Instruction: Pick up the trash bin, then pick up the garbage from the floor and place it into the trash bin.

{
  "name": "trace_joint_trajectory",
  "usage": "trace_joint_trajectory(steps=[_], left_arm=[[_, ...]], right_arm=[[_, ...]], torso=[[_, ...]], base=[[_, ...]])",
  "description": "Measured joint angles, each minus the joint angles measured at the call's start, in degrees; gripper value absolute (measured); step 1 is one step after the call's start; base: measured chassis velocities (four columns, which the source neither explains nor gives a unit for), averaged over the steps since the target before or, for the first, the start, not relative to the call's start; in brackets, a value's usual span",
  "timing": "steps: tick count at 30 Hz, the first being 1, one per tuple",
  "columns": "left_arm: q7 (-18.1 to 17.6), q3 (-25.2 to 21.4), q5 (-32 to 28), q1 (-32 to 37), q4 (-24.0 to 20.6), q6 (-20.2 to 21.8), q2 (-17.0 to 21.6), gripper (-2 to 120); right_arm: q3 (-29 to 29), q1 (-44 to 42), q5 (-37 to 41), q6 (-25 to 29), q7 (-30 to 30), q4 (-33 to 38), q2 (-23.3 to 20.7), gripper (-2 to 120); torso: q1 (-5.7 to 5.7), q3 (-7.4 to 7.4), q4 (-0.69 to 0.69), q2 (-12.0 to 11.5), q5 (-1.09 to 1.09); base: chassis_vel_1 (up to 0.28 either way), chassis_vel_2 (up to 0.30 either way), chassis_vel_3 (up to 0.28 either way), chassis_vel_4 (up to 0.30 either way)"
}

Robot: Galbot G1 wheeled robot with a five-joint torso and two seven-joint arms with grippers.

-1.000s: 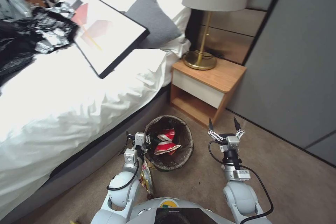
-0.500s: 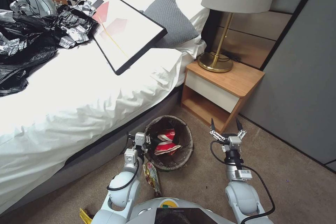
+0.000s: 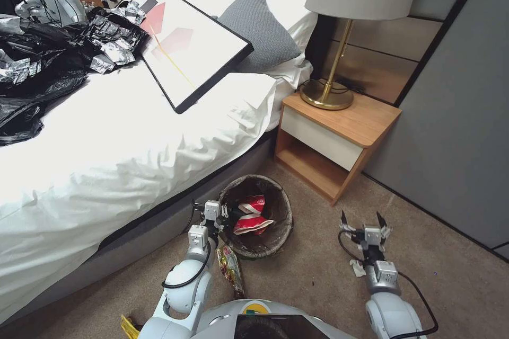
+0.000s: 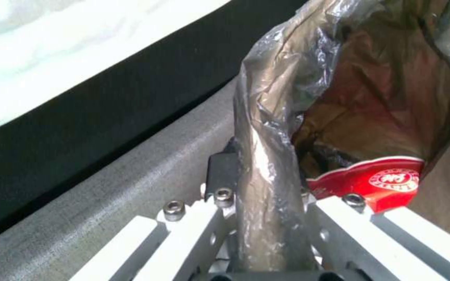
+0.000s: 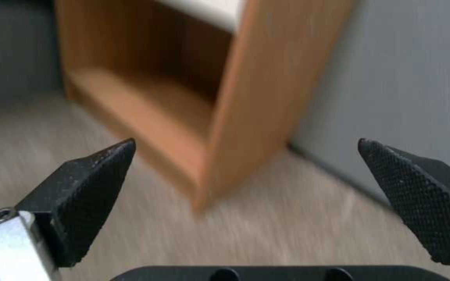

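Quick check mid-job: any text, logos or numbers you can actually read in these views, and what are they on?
No text reads clearly.
Red cup in the trash bin: round white emblem, too blurred to read.
Right arm tag: too small.
Snack wrapper on the floor: print unreadable.

Beige carpet floor [image 3: 313, 280] has a colourful snack wrapper [image 3: 231, 269] lying by the bed base, plus what looks like a white scrap [image 3: 358, 268] further right.

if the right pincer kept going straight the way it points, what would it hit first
Probably the wooden nightstand: the open right pincer points at its front corner and side panel, with bare carpet between. Depth is unclear, so it could pass low and meet the floor first.
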Motion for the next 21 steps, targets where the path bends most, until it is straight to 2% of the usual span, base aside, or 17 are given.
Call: trace_joint_trajectory(steps=[6,21], left_arm=[[0.0,0.0,0.0,0.0,0.0,0.0,0.0,0],[0.0,0.0,0.0,0.0,0.0,0.0,0.0,0]], right_arm=[[0.2,-0.9,2.2,-2.5,-0.2,-6.5,-1.2,100],[-0.4,-0.2,5.6,-4.0,-4.3,-14.2,-3.0,100]], torso=[[0.00,0.00,0.00,0.0,0.00],[0.00,0.00,0.00,0.0,-0.01]], base=[[0.000,0.000,0.000,0.000],[0.000,0.000,0.000,0.000]])
